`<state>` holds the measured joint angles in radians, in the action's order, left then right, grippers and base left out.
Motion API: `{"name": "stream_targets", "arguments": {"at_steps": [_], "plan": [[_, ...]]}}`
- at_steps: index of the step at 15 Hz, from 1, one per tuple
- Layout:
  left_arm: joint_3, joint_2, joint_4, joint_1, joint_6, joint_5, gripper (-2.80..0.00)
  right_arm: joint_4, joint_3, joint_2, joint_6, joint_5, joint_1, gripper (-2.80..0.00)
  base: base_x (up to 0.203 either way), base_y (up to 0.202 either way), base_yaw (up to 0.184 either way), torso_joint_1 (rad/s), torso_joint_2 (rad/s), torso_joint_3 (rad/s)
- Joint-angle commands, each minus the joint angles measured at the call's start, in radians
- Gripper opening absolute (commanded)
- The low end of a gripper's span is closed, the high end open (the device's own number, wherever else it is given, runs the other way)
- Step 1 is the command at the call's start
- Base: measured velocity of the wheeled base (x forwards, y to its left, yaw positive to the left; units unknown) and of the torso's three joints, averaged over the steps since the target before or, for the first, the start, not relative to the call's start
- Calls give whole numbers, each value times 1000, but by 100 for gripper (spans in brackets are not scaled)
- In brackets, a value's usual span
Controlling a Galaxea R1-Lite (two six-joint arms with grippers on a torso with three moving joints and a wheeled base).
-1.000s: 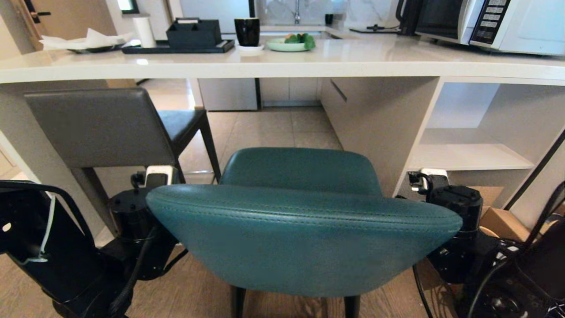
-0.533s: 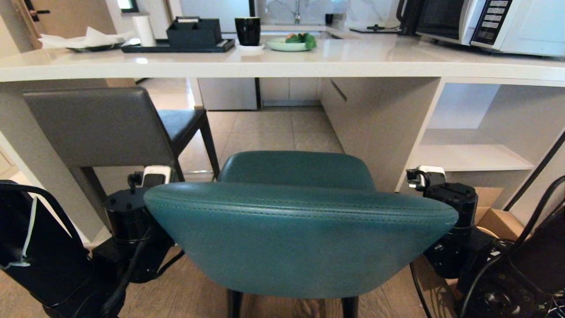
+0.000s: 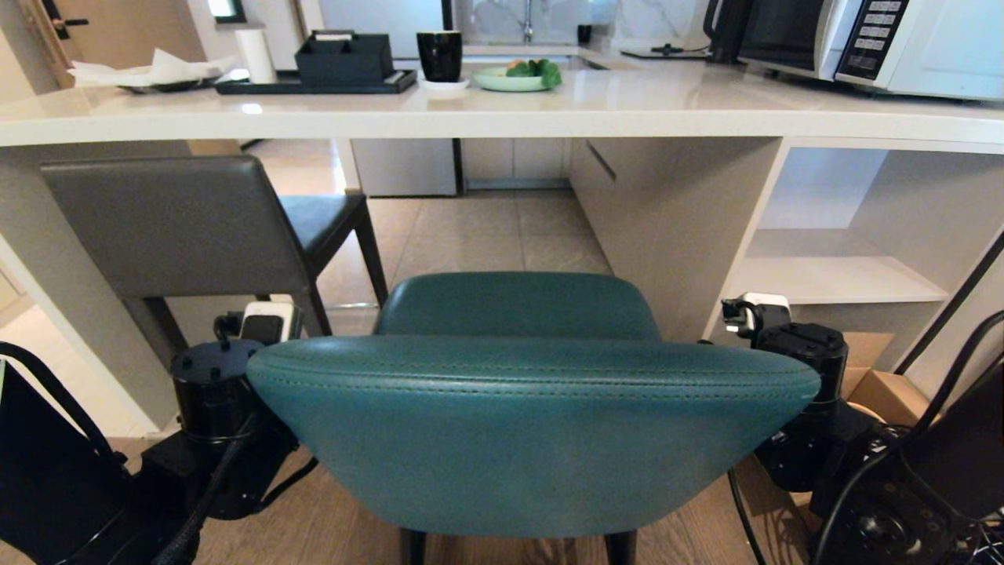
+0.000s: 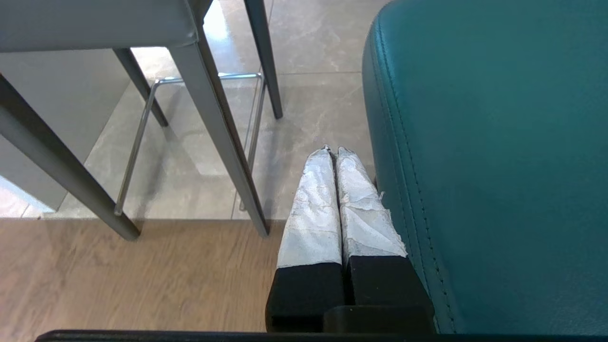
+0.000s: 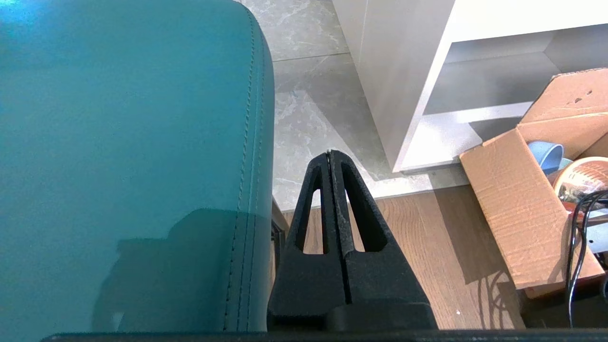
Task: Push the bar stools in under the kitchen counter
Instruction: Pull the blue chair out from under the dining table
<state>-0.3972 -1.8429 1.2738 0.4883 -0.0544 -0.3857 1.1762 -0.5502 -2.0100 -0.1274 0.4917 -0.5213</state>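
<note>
The teal bar stool (image 3: 533, 431) stands right in front of me, its curved back towards me and its seat (image 3: 518, 302) short of the kitchen counter (image 3: 502, 118). The grey bar stool (image 3: 172, 224) is at the left, its seat under the white slab. My left gripper (image 4: 334, 151) is shut, its taped fingers lying along the left edge of the teal seat (image 4: 475, 166). My right gripper (image 5: 329, 153) is shut and empty beside the right edge of that seat (image 5: 133, 142). In the head view only both wrists show, flanking the backrest.
An open white shelf unit (image 3: 839, 275) fills the counter's right side, with a cardboard box (image 5: 517, 213) of cups on the floor before it. The grey stool's legs and chrome footrest (image 4: 142, 137) are close to my left gripper. A microwave (image 3: 878, 39), tray and dishes sit on top.
The teal stool's back and seat have shifted slightly left and lower in the head view. My left arm has moved left alongside it. The right arm has hardly moved.
</note>
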Motion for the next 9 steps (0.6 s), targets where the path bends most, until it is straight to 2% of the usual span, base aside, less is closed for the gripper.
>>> {"name": "stream_targets", "arguments": {"at_steps": [1,3,6,7,9], "plan": [[-2,21,12,67,-13,1,-280,0,2,-13,0,4,0,-280,0,0,0,0,0,0],[-9,16,13,55,-27,0,-280,3,7,-6,-2,4,5,-280,0,0,0,0,0,0],[-34,-9,33,-38,-26,-7,-280,4,5,9,-1,3,88,-280,0,0,0,0,0,0],[-37,-21,63,-73,-26,-3,-280,5,4,14,0,2,119,-280,0,0,0,0,0,0],[-39,-51,136,-99,-24,2,-280,10,0,24,-5,-4,139,-280,0,0,0,0,0,0]]}}
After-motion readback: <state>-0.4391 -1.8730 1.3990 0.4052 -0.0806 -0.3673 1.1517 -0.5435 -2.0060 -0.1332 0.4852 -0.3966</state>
